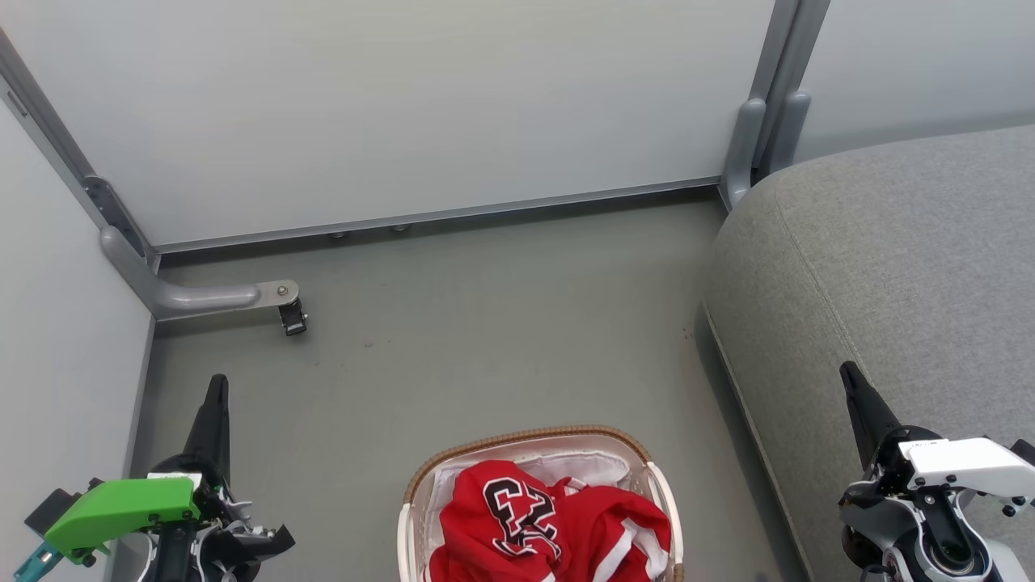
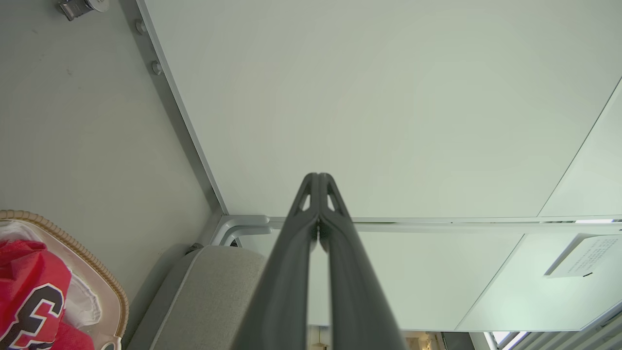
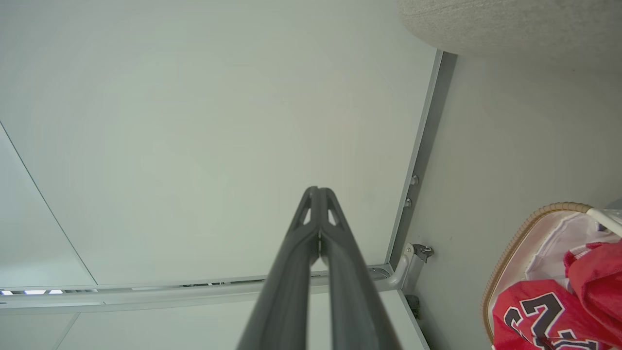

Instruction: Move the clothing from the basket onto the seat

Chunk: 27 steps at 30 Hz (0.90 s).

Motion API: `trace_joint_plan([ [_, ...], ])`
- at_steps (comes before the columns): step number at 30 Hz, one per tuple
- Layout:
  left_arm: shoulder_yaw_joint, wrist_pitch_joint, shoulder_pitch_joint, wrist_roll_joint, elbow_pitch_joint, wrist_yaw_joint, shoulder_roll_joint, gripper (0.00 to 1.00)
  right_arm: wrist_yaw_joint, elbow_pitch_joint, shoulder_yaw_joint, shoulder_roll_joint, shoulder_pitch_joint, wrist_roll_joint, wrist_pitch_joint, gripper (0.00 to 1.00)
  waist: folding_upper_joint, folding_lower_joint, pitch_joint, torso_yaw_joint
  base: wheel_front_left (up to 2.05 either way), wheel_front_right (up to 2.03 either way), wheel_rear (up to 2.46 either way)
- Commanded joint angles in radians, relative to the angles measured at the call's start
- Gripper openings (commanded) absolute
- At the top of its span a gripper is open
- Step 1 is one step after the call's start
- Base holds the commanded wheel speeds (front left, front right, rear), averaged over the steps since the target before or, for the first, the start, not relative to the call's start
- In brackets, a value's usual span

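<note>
The red clothing with its black-and-white 23 lies crumpled inside the white basket at the bottom centre of the head view. The grey seat rises to the right of the basket. My left gripper is at the lower left, shut and empty, well left of the basket. My right gripper is at the lower right, shut and empty, in front of the seat's edge. The left wrist view shows my left gripper, the clothing and the basket rim. In the right wrist view are my right gripper and the clothing.
White partition panels close off the back and left, with grey metal posts. A grey bracket with a small caster sticks out over the grey floor at the left. Open floor lies between the basket and the panels.
</note>
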Motion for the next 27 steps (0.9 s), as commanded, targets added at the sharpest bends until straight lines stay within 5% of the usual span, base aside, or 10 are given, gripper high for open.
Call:
trace_joint_plan([
  [1,0.001,-0.002,-0.010,0.006,-0.003,-0.006,0.006,0.00,0.000,-0.002,-0.003,-0.003,0.008,-0.003,0.003,0.00,0.0061,0.0000,0.000,0.000,0.00,0.00,0.00],
  [27,0.001,-0.001,-0.010,0.006,-0.003,-0.006,0.006,0.00,0.000,-0.002,-0.003,-0.003,0.008,-0.004,0.003,0.00,0.0061,0.0000,0.000,0.000,0.00,0.00,0.00],
])
